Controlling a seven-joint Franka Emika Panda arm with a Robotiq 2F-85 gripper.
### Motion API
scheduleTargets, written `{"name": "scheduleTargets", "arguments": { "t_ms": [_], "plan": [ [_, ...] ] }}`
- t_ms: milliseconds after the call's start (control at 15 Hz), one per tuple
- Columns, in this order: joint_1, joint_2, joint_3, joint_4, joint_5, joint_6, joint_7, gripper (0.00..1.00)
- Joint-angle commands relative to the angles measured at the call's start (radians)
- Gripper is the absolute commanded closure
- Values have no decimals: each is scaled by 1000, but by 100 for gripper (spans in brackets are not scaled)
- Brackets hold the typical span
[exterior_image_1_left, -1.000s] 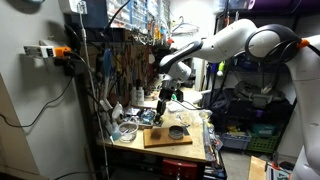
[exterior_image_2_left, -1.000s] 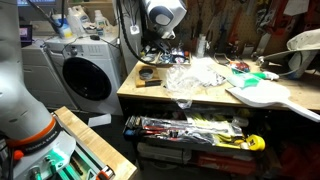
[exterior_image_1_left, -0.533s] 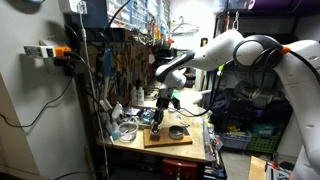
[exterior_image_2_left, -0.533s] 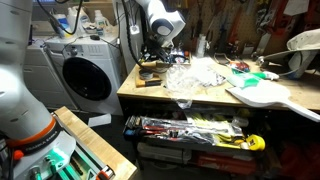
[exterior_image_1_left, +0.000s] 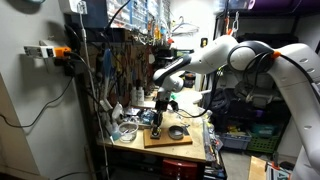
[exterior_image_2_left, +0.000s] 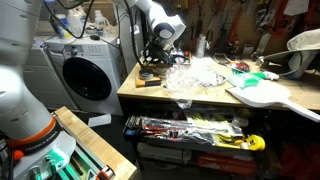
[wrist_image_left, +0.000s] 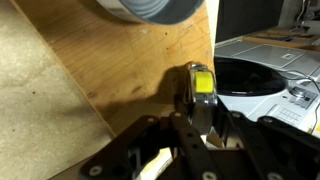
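My gripper (wrist_image_left: 200, 118) is shut on a slim object with a yellow end (wrist_image_left: 203, 80), which sticks out past the fingertips. In the wrist view it hangs just over a wooden board (wrist_image_left: 140, 70), with a grey round container (wrist_image_left: 160, 8) at the top edge. In both exterior views the gripper (exterior_image_1_left: 160, 108) (exterior_image_2_left: 152, 58) points down over the board (exterior_image_1_left: 160, 140) at the end of the workbench. A dark round bowl (exterior_image_1_left: 177, 131) sits on the board beside the gripper. The held object is too small to make out in the exterior views.
A clear round glass dish (wrist_image_left: 262, 78) (exterior_image_2_left: 147, 72) lies next to the board. Crumpled clear plastic (exterior_image_2_left: 190, 75), tools and a white dustpan cover the bench. A tool wall (exterior_image_1_left: 125, 60) stands behind it. A washing machine (exterior_image_2_left: 90, 75) is beside the bench.
The arm has lowered the gripper a little toward the wooden board, still shut on the yellow-ended object. Nothing on the bench has moved.
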Motion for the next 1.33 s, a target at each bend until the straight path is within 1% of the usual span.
{"name": "scheduleTargets", "arguments": {
  "t_ms": [0,133,333,400,533,800,1000,1267],
  "plan": [
    [9,31,-4,36,-59,-3,29,40],
    [8,35,-1,41,-84,-3,36,27],
    [12,28,1,42,-117,2,44,3],
    [17,20,-2,40,-133,11,49,1],
    [31,-8,-7,34,-179,24,63,0],
    [68,-81,-27,0,-328,68,120,0],
    [87,-172,-34,-70,-435,77,174,0],
    [102,-322,-33,-205,-526,155,235,0]
  ]
}}
